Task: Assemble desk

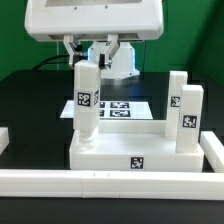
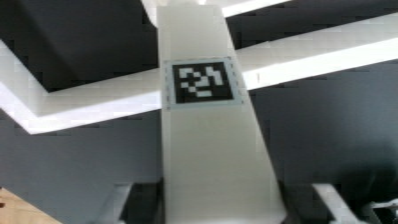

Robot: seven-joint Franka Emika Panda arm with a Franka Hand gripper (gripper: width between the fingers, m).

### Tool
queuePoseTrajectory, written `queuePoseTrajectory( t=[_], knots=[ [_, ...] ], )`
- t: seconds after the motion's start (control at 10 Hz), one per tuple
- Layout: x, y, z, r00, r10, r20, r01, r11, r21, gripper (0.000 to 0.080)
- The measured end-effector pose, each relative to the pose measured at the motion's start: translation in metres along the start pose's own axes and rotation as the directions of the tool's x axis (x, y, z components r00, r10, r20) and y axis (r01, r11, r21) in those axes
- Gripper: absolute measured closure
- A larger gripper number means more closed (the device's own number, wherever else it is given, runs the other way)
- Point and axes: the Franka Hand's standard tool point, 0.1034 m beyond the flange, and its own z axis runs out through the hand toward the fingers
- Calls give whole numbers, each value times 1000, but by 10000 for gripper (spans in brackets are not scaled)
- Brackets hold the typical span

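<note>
The white tabletop [image 1: 110, 152] lies flat near the front, with a tag on its front wall. Two white leg blocks [image 1: 189, 118] [image 1: 177, 92] stand upright at its end on the exterior view's right. A third leg [image 1: 86, 103] stands upright at the corner on the exterior view's left, its lower end on the tabletop. My gripper [image 1: 88, 62] comes down from above and is shut on that leg's upper end. In the wrist view the tagged leg [image 2: 201, 82] runs away from my gripper [image 2: 217, 205], with one finger [image 2: 139, 203] on each side of it.
The marker board [image 1: 122, 106] lies flat on the black table behind the tabletop. Long white border rails run along the front [image 1: 110, 185], at the exterior view's left [image 1: 5, 136] and at its right [image 1: 214, 150]. The robot's white base [image 1: 95, 20] stands at the back.
</note>
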Motion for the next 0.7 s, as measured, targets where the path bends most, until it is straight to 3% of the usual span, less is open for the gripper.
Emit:
queuePoseTrajectory(
  t=[0.7],
  knots=[
    [-12,-1,12,1000,-9,23,9,1000,-9,506]
  ],
)
